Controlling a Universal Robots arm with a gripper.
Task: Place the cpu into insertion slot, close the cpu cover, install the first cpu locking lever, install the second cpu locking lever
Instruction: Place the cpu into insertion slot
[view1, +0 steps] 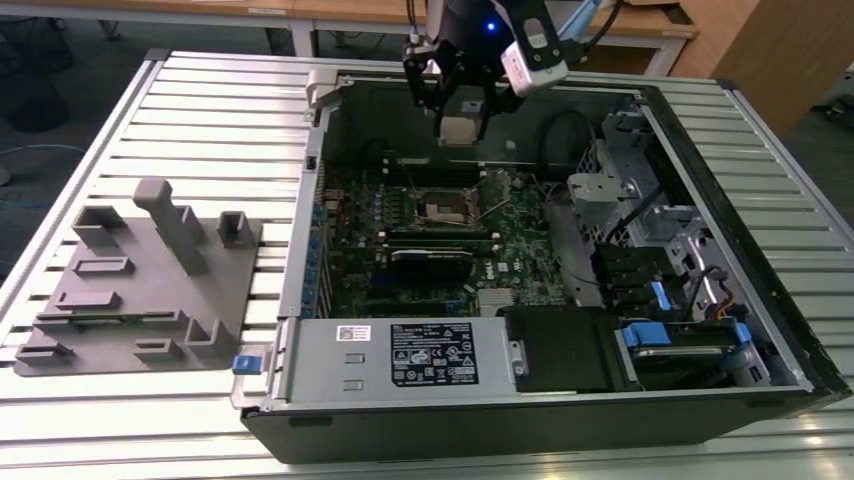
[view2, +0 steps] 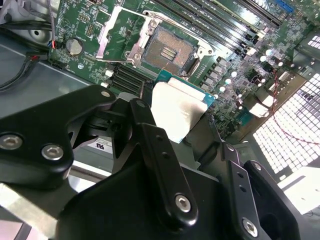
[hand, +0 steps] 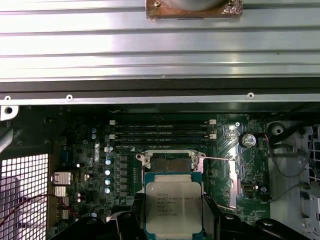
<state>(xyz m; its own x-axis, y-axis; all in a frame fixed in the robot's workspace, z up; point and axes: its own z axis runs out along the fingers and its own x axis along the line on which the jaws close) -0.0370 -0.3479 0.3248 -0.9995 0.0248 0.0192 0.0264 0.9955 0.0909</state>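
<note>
In the exterior view, the end effector (view1: 458, 120) clasps the cpu (view1: 458, 131) high above the insertion slot (view1: 443, 207). In the second wrist view, the insertion slot (view2: 167, 50) lies uncovered beyond the cpu (view2: 177, 112). In the first wrist view, the cpu (hand: 173, 207) looks square to the insertion slot (hand: 172, 162); I judge it best held level and lowered slowly.

The cpu (hand: 173, 206) in the tool (hand: 173, 222), near the bare insertion slot (hand: 171, 164)

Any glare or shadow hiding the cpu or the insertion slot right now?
Second wrist view: glare whitens the cpu top and the mesh panel is blown out, yet the insertion slot is evenly lit. First wrist view: no glare on the cpu, but the ribbed table shines brightly. Exterior view: the slot lies in shade inside the computer case.
</note>
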